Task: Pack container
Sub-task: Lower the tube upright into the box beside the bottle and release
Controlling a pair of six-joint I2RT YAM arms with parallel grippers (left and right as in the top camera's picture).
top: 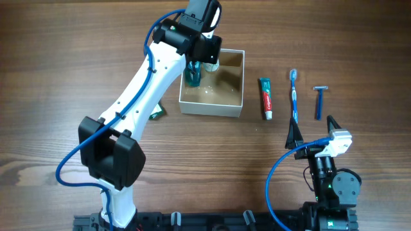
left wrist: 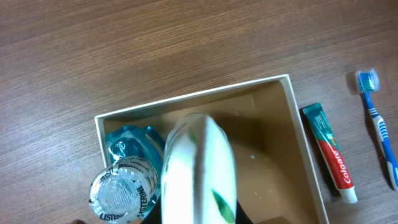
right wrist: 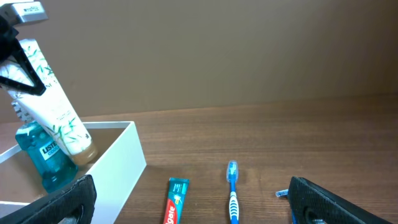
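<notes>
The container (top: 212, 108) is a square white-walled box with a tan inside, at the table's middle back; it also shows in the left wrist view (left wrist: 186, 98) and the right wrist view (right wrist: 118, 168). A blue Listerine bottle (top: 193, 76) (left wrist: 121, 190) (right wrist: 46, 155) stands in its left corner. My left gripper (top: 207, 61) (left wrist: 199, 214) is shut on a white tube with green leaves (left wrist: 199, 168) (right wrist: 53, 112), tilted, its lower end inside the box beside the bottle. My right gripper (top: 313, 131) (right wrist: 191, 186) is open and empty near the front.
To the right of the box lie a toothpaste tube (top: 266, 97) (left wrist: 329, 152) (right wrist: 176, 200), a blue toothbrush (top: 294, 96) (left wrist: 378, 121) (right wrist: 233, 193) and a blue razor (top: 319, 101). A small green packet (top: 157, 114) lies left of the box.
</notes>
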